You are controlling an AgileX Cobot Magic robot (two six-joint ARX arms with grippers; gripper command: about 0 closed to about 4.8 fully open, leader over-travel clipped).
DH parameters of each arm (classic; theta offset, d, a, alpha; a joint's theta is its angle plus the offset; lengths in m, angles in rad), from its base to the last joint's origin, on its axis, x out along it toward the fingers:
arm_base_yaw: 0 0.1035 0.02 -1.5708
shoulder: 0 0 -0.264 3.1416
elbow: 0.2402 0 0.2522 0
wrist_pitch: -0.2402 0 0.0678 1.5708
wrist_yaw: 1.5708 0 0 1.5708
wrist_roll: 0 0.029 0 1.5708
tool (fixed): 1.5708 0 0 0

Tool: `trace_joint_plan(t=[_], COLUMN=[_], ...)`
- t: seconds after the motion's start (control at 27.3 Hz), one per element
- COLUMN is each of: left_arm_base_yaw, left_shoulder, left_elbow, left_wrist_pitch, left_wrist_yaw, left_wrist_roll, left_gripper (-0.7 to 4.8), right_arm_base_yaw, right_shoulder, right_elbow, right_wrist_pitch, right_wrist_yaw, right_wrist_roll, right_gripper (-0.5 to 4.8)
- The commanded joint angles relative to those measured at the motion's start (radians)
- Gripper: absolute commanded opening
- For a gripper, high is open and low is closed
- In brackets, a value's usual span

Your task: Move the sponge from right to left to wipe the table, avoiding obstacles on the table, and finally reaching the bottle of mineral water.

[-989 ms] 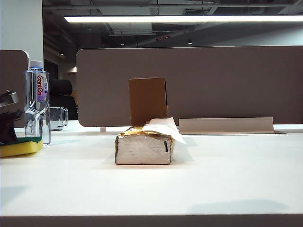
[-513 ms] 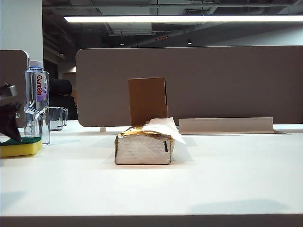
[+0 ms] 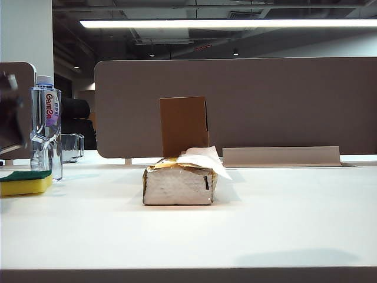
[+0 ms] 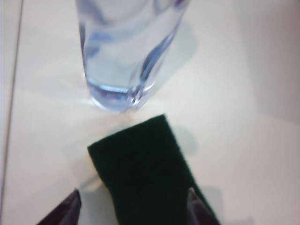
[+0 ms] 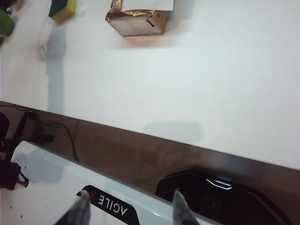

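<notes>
The white surface [image 3: 265,224] carries everything, with grey-brown divider panels [image 3: 265,106] standing behind it. Near the middle, the upright brown cardboard box [image 3: 184,125] rises just behind the crumpled silvery tissue pack [image 3: 178,185], whose white tissue sticks out of its gold top. At the far left of the exterior view stands the bottle of mineral water [image 3: 46,127], with a short clear glass container [image 3: 72,147] behind it. The sponge [image 3: 25,182] lies flat on the surface just beside the bottle's base, green layer up.

The left gripper [image 4: 132,206] hangs above the sponge with its jaws open; their two dark tips stand apart on either side of the green face and hold nothing. In the exterior view that gripper is only a dark blur at the left edge, cut off by the frame.

The right gripper [image 5: 130,208] sits well back from the surface, over the robot's white base. Its jaws are parted and empty. Only the tips of either gripper's fingers show in the wrist views, and only the bottle's blurred lower part appears in the left one.
</notes>
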Motion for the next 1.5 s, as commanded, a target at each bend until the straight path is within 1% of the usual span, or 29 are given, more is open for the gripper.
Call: trace_joint_plan(t=[0.04,0.22,0.37,0.55,0.62,0.7,0.73,0.77,0.81,0.88,0.95,1.06,1.24,1.35,1.5], left_arm_base_yaw=[0.000,0.000,0.000,-0.001,-0.039,-0.079,-0.121,-0.142,-0.174,-0.201,-0.206,-0.205,-0.205,-0.205,-0.205], left_shoulder=[-0.084,-0.230,-0.348,-0.507,-0.609,-0.647,-0.674,-0.687,-0.710,-0.735,-0.761,-0.806,-0.901,-0.958,-1.027], left_elbow=[0.003,0.003,0.002,0.002,0.002,0.002,0.002,0.002,0.002,0.002,0.002,0.002,0.002,0.002,0.002], left_wrist_pitch=[-0.031,-0.087,-0.131,-0.211,-0.258,-0.267,-0.274,-0.278,-0.284,-0.290,-0.298,-0.322,-0.386,-0.422,-0.465], left_wrist_yaw=[0.032,0.100,0.138,0.184,0.196,0.199,0.200,0.200,0.199,0.198,0.193,0.178,0.176,0.176,0.176], left_wrist_roll=[-0.002,-0.005,-0.043,-0.046,-0.089,-0.092,-0.092,-0.091,-0.092,-0.092,-0.110,-0.129,-0.128,-0.128,-0.128], left_gripper=[2.88,2.88,2.88,2.87,2.87,2.87,2.87,2.87,2.87,2.87,2.87,2.87,2.87,2.87,2.87], right_arm_base_yaw=[0.001,0.001,0.001,0.001,0.001,0.001,0.001,0.001,0.001,0.000,0.000,0.000,0.001,0.001,0.001], right_shoulder=[-0.001,-0.001,-0.002,-0.003,-0.016,-0.029,-0.047,-0.059,-0.082,-0.105,-0.117,-0.120,-0.120,-0.120,-0.121], right_elbow=[0.005,0.005,0.005,0.005,0.006,0.006,0.006,0.006,0.006,0.009,0.015,0.032,0.051,0.062,0.069], right_wrist_pitch=[0.014,0.019,0.030,0.047,0.058,0.072,0.088,0.094,0.093,0.090,0.084,0.063,0.053,0.036,-0.006], right_wrist_yaw=[-0.007,-0.007,-0.008,-0.004,0.018,0.032,0.051,0.070,0.114,0.143,0.160,0.220,0.299,0.354,0.389], right_wrist_roll=[0.004,0.004,0.003,-0.007,-0.019,-0.019,-0.019,-0.019,-0.028,-0.044,-0.045,-0.060,-0.106,-0.153,-0.171], right_gripper=[2.29,2.29,2.29,2.29,2.29,2.29,2.28,2.27,2.09,2.09,2.09,2.10,2.10,2.10,2.10])
